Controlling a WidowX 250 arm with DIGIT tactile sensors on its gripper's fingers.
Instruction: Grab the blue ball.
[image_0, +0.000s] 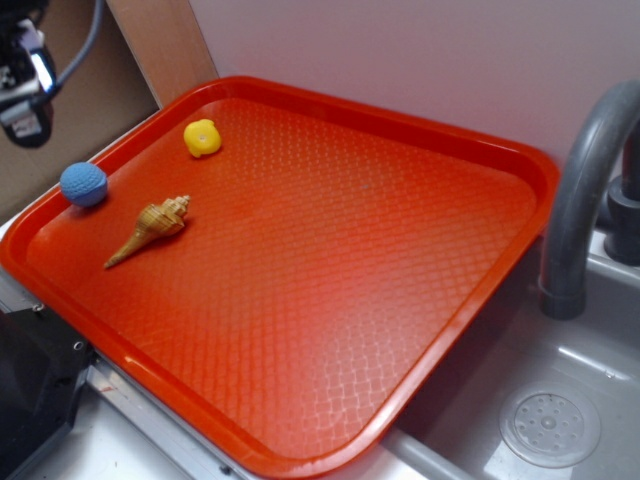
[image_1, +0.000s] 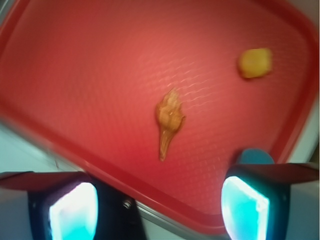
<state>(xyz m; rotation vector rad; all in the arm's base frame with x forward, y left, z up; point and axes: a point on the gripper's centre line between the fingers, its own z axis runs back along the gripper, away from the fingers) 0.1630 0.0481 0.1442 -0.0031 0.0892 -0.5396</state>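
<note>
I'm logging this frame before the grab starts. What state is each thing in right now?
blue ball: on the tray by its left rim, not held.
yellow toy: resting on the tray, apart from the others.
seashell: lying on its side, tip toward the tray's near edge.
red tray: flat, one corner over the sink.
gripper: open, empty, above the tray's edge.
faucet: no water running.

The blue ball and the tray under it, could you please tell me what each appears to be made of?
The blue ball looks like knitted or crocheted yarn: its surface is matte with a fine stitched texture, though foam cannot be excluded. The tray looks like moulded plastic: glossy red, with a raised rim and an embossed diamond pattern.
</note>
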